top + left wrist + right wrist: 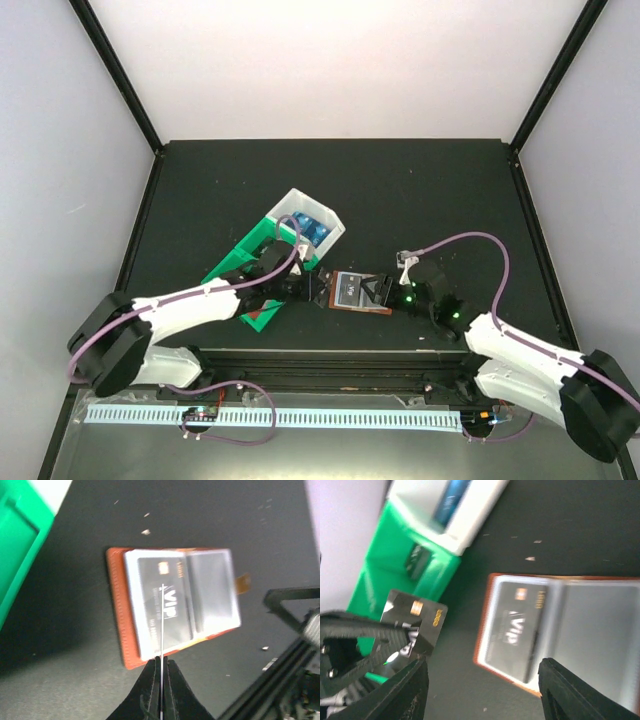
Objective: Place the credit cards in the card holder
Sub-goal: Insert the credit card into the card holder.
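- Brown leather card holder [120, 615] lies open on your table [65, 680], one black VIP card [150, 595] pocketed.
- Your left gripper [161, 666] pinches a second black card [415, 617], edge-on, face unreadable.
- Your right gripper [481, 680] gapes, empty; tray [395, 575] blurred.

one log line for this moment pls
left gripper: shut on black card | right gripper: open over holder | holder: open flat, vip card in pocket
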Motion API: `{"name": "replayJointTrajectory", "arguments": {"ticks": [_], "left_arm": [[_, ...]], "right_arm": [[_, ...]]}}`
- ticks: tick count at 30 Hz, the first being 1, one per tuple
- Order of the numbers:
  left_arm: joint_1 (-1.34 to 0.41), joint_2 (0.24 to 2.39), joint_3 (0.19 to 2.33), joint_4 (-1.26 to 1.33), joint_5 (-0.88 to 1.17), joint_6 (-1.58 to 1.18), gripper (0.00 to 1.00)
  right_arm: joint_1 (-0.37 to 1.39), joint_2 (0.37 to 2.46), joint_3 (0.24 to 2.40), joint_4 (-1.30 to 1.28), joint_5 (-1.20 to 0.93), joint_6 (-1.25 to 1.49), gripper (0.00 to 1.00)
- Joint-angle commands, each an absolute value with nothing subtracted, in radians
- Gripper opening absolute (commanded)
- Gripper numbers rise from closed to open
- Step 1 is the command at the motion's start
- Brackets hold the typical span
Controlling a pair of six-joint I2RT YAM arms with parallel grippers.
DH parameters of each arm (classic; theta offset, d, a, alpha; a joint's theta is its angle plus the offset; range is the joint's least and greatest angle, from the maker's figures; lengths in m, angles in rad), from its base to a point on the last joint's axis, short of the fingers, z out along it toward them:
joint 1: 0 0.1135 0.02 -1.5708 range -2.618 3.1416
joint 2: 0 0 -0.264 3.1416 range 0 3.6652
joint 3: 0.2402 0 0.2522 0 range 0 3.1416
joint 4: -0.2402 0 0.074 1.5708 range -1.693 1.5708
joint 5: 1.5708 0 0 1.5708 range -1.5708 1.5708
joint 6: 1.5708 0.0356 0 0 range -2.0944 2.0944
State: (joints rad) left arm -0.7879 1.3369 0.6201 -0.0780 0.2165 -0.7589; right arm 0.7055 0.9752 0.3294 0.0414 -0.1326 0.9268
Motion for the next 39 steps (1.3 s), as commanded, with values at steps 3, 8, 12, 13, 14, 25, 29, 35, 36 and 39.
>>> {"name": "replayJointTrajectory", "arguments": {"ticks": [3, 8, 12, 13, 14, 25, 29, 35, 36, 39], "left_arm": [[-0.793, 1.156, 0.652, -0.001, 0.313, -0.787, 0.02], [-0.79, 1.036, 0.658, 0.119, 0.453, -0.884, 0.02], [-0.79, 0.969, 0.673, 0.178, 0.514, -0.947, 0.02], [-0.79, 0.962, 0.676, 0.193, 0.526, -0.96, 0.02], [-0.79, 0.958, 0.679, 0.207, 0.539, -0.973, 0.02], [-0.79, 0.983, 0.672, 0.368, 0.628, -1.079, 0.03], [-0.79, 0.97, 0.682, 0.358, 0.619, -1.075, 0.03], [-0.764, 0.941, 0.68, 0.29, 0.648, -1.055, 0.22], [-0.744, 0.931, 0.68, 0.281, 0.673, -1.055, 0.23], [-0.702, 0.894, 0.679, 0.244, 0.728, -1.049, 0.23]], "right_arm": [[0.709, 0.853, 0.289, 0.242, -0.368, 0.88, 0.64], [0.71, 0.811, 0.334, 0.341, -0.496, 0.96, 0.61], [0.717, 0.815, 0.375, 0.414, -0.572, 0.998, 0.59], [0.721, 0.815, 0.384, 0.431, -0.583, 1.007, 0.58], [0.724, 0.815, 0.389, 0.442, -0.592, 1.01, 0.56], [0.74, 0.832, 0.392, 0.614, -0.628, 1.124, 0.23], [0.74, 0.824, 0.393, 0.635, -0.607, 1.145, 0.05], [0.74, 0.784, 0.421, 0.564, -0.586, 1.109, 0.01], [0.739, 0.778, 0.433, 0.519, -0.577, 1.091, 0.01], [0.739, 0.758, 0.435, 0.483, -0.57, 1.077, 0.01]]}}
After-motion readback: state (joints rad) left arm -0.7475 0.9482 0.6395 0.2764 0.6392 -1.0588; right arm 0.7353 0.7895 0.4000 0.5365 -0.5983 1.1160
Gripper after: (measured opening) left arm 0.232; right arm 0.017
